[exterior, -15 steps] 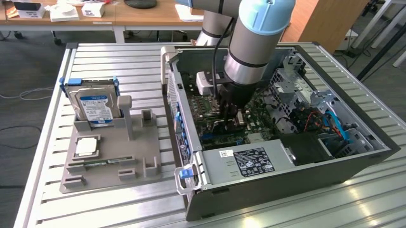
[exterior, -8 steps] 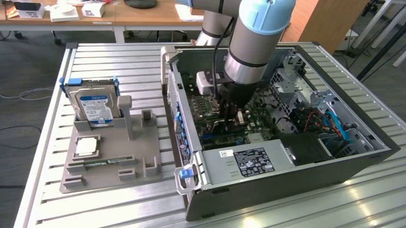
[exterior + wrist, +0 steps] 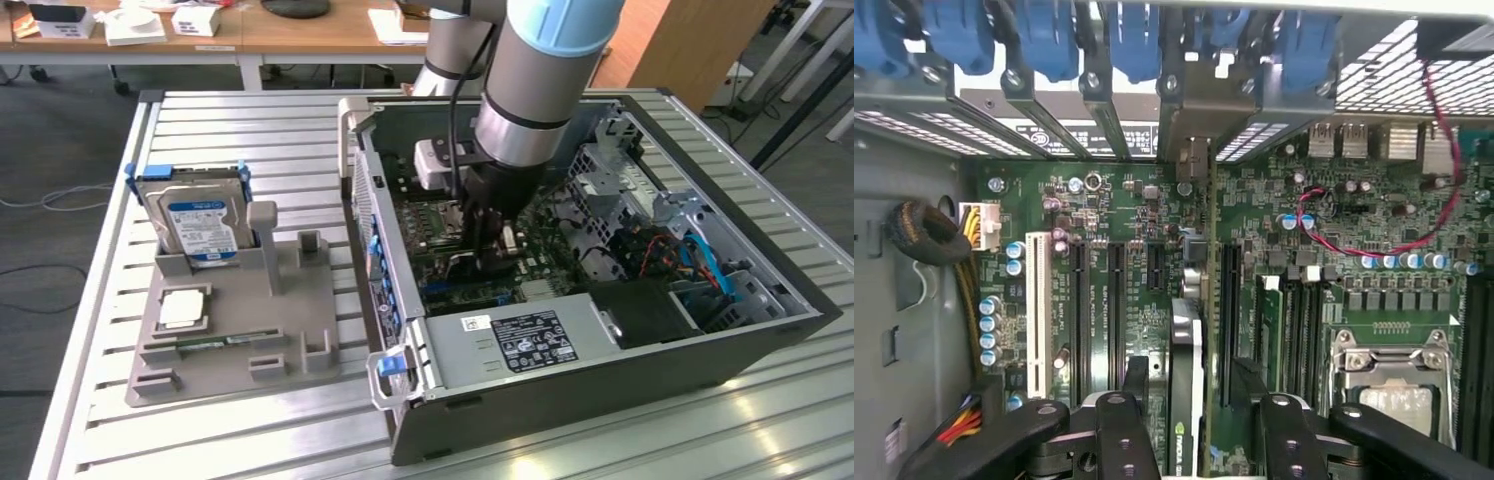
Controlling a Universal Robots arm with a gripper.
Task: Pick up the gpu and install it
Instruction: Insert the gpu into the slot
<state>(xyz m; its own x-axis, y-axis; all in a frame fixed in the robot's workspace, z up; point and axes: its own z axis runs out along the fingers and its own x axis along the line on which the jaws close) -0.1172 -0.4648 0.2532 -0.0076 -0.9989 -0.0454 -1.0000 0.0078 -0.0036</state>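
The gpu [image 3: 1187, 345] stands on edge in a motherboard slot, its black face and board edge seen end-on and its metal bracket [image 3: 1194, 160] against the case's rear wall. My gripper [image 3: 1191, 375] straddles the card and is open. One black finger [image 3: 1137, 385] and the other [image 3: 1249, 385] each stand a small gap off the card. In the exterior view the arm reaches straight down into the open computer case [image 3: 747, 340], with the gripper [image 3: 490, 235] low over the motherboard.
A grey parts holder [image 3: 227, 330] beside the case carries a hard drive with blue frame [image 3: 200, 222], a square chip [image 3: 180, 308] and a memory stick [image 3: 214, 342]. The power supply [image 3: 521, 340] fills the case's near end. The CPU socket [image 3: 1389, 375] and a red cable [image 3: 1444, 180] lie close to the gripper.
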